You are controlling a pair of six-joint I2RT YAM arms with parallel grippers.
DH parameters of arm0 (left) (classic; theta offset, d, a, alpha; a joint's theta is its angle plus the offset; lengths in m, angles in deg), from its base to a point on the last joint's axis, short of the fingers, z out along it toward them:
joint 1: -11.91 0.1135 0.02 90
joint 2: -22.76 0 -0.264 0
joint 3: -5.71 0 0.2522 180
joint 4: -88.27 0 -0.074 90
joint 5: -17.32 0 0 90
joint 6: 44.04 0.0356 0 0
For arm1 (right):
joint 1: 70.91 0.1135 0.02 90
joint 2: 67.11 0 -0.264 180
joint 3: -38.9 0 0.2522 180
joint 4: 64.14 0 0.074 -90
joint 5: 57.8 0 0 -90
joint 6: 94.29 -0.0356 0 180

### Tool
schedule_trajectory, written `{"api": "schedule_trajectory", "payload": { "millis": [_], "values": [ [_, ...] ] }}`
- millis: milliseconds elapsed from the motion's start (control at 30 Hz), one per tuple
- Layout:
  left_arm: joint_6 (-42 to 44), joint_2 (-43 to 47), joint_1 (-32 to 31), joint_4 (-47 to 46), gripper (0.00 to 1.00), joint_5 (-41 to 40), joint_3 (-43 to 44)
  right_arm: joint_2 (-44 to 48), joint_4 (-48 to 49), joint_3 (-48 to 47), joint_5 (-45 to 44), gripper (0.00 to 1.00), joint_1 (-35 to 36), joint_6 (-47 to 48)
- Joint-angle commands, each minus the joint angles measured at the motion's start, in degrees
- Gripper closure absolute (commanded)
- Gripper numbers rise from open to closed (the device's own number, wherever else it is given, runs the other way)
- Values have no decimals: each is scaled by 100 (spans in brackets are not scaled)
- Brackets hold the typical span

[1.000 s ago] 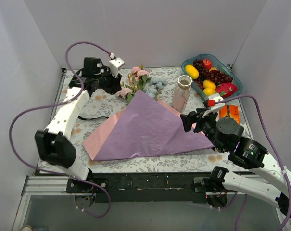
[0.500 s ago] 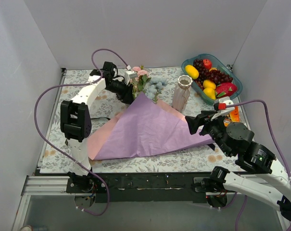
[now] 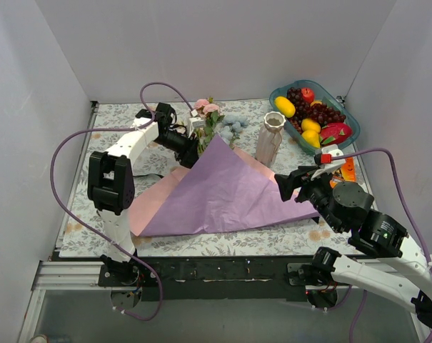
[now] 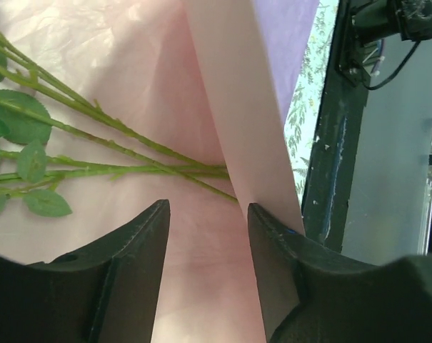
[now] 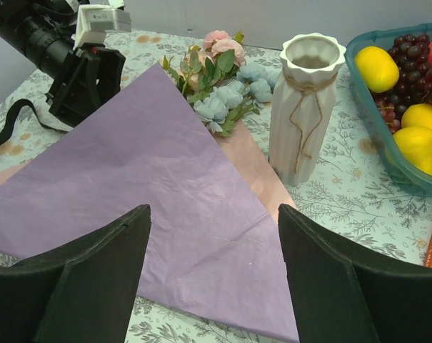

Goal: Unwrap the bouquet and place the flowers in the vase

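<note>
The bouquet is still wrapped: lilac-pink wrapping paper [image 3: 223, 187] is folded over the stems, with the flowers [image 3: 214, 120] at its far corner. Their green stems [image 4: 116, 143] run over pink paper [image 4: 201, 271] in the left wrist view. My left gripper [image 3: 190, 146] hovers at that corner, jaws open [image 4: 208, 214], a paper fold beside the right finger. The white ribbed vase [image 3: 270, 138] stands upright to the right of the flowers. My right gripper [image 3: 290, 184] stands wide open [image 5: 212, 236] above the paper's right part, vase [image 5: 308, 100] and flowers [image 5: 219, 78] ahead of it.
A teal bowl [image 3: 344, 107] of fruit sits at the back right, near the vase. An orange object [image 3: 342, 166] lies by the right arm. A black strip [image 5: 16, 121] lies on the floral cloth left of the paper. White walls enclose the table.
My left arm swung in from the left and brought its gripper to the paper's far corner beside the flowers, jaws spreading wider. The right gripper shifted slightly over the paper.
</note>
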Motion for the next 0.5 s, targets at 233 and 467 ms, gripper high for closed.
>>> {"api": "schedule_trajectory", "payload": {
  "millis": [233,467],
  "values": [
    [1195,270,-408,1176,43,906,194,78,75,28,-138,21,28,-71],
    [1336,569,-848,1157,43,967,-326,61,-31,-165,-208,21,28,-54]
  ]
}}
